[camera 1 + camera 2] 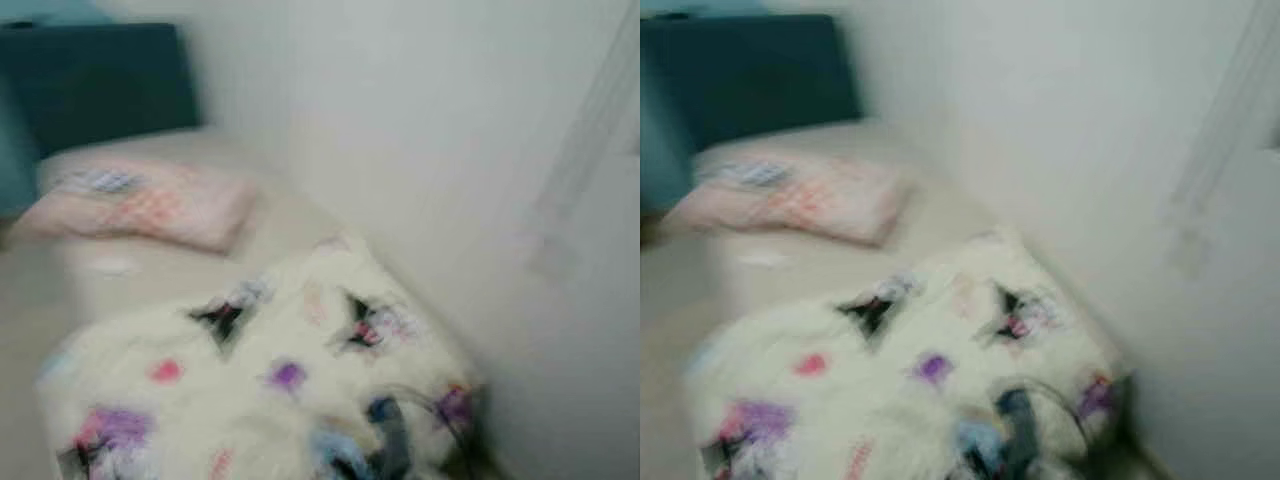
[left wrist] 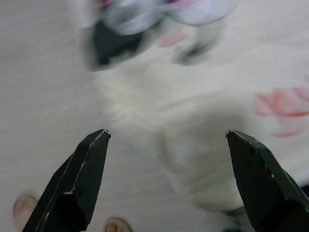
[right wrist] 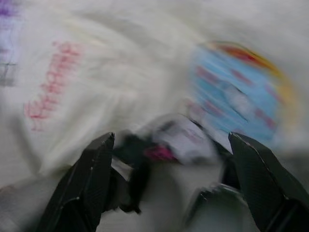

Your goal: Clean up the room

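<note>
1. While our head views are smeared by blur, we can still make out a bed (image 1: 40, 300) with a beige sheet running along a white wall (image 1: 430, 150).
2. We see a fluffy white blanket (image 1: 260, 390) heaped on the near part of the bed, close against the wall; it carries scattered patches of purple, pink, blue and black.
3. We see a pink patterned pillow (image 1: 150, 205) lying flat farther up the bed, well apart from the blanket, near a dark teal headboard (image 1: 100, 80).
4. Our left gripper (image 2: 166, 137) points down at the white blanket, its two black fingers (image 2: 79, 179) spread wide with nothing between them; the blanket's pale fabric and a pink mark lie just beyond the tips.
5. Whether the left fingertips touch the fabric, we cannot tell, since the wrist picture is blurred.
6. Our right gripper (image 3: 171, 140) likewise hangs over the blanket with its black fingers (image 3: 263, 174) parted and holding nothing.
7. Between and beyond the right fingers we make out a blurred blue, red and yellow print (image 3: 236, 96) on the blanket, beside a dark patch with a pink spot.
8. Pink lettering-like marks show on the white fabric to one side of that gripper, too smeared to read.
</note>
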### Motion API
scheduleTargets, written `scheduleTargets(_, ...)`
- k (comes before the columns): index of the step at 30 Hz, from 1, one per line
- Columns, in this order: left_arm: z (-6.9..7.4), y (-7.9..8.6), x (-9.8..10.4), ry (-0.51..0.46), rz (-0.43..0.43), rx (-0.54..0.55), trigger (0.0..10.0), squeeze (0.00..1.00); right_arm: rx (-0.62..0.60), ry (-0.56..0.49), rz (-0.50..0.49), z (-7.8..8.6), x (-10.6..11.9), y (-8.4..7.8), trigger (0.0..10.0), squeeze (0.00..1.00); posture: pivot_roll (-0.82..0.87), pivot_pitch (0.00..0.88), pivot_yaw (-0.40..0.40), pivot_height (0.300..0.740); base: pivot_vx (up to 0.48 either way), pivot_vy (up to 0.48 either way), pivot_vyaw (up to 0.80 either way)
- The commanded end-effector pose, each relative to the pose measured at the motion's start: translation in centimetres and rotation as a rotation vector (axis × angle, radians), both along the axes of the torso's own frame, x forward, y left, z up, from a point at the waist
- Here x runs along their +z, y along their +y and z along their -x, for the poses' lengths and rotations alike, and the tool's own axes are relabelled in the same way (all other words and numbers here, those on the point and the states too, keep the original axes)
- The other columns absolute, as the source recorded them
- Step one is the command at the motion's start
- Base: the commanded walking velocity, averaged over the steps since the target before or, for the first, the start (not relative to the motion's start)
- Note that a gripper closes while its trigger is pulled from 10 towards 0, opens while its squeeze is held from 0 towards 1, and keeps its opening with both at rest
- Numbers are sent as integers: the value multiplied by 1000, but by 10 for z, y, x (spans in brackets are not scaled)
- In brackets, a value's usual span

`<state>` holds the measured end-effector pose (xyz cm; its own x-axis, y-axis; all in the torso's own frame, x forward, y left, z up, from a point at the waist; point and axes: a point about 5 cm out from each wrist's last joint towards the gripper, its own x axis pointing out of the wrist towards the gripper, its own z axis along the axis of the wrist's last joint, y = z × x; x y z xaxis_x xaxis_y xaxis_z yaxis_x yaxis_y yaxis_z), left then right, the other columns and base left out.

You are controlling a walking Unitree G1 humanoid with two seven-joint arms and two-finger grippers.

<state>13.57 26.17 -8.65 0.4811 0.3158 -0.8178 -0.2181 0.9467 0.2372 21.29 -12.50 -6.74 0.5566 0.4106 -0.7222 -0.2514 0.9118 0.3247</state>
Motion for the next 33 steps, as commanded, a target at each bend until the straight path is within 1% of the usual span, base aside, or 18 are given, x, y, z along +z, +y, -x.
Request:
scheduleTargets(1,22,-1,-8,95,-1,-10,10000,0,27,-9,-14,1,0,9,10000,0,4,0,-79,735,0,-469,638)
scheduleTargets(5,22,-1,-8,92,-4,-7,10000,0,42,-9,-14,2,0,11,10000,0,2,0,-77,735,0,-454,638)
scheduleTargets(9,22,-1,-8,100,-9,0,10000,0,29,-14,-5,2,0,10,10000,0,1,0,-76,735,0,0,625)
scheduleTargets(13,21,-2,-8,96,-2,-7,10000,0,2,-2,22,1,-1,7,10000,0,0,0,-75,735,0,0,0)
scheduleTargets(17,22,-3,-9,93,6,-7,10000,0,5,-3,24,1,-1,7,10000,0,0,0,-75,735,0,0,0)
scheduleTargets(19,22,-5,-10,93,27,-9,10000,0,14,-1,35,2,-1,7,10000,0,0,0,-75,735,0,0,0)
scheduleTargets(23,22,-6,-10,92,31,-8,10000,0,15,-1,38,2,-1,7,10000,0,0,0,-75,735,0,0,0)
scheduleTargets(33,22,-8,-10,94,40,-14,10000,0,10,-8,38,0,0,7,10000,0,2,0,-78,735,0,-342,0)
